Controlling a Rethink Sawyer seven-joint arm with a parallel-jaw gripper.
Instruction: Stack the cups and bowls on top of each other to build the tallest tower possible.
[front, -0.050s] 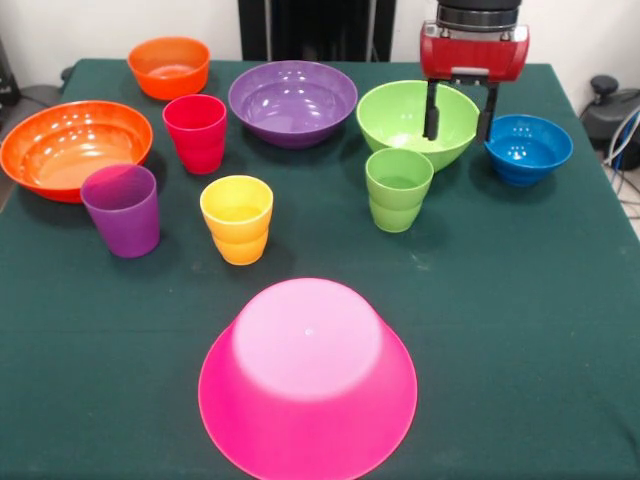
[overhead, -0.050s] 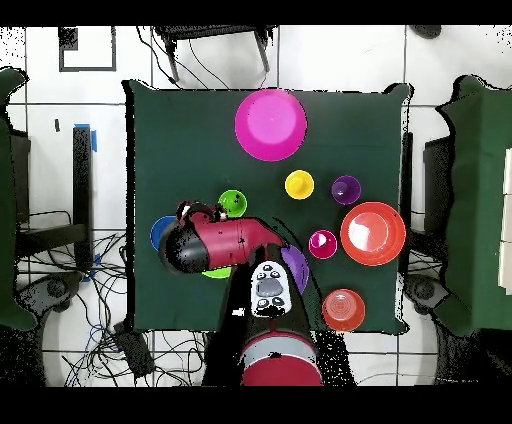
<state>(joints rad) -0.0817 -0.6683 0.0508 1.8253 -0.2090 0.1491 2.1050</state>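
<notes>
Tool (front, -0.050s: 459, 125) spread over green bowl (front, -0.050s: 405, 115) rim.

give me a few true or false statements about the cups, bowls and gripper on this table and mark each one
1. The large glossy pink plastic bowl sits upside down, with nothing stacked on it. True.
2. The gripper hangs over the medium light green plastic bowl with its fingers apart and empty. True.
3. The yellow ribbed plastic cup sits inside the large orange plastic bowl. False: it stands on the green tablecloth, apart from that bowl.
4. The small blue plastic bowl is upturned. False: it stands open side up.
5. The red ribbed plastic cup lies on its side. False: it stands upright.
</notes>
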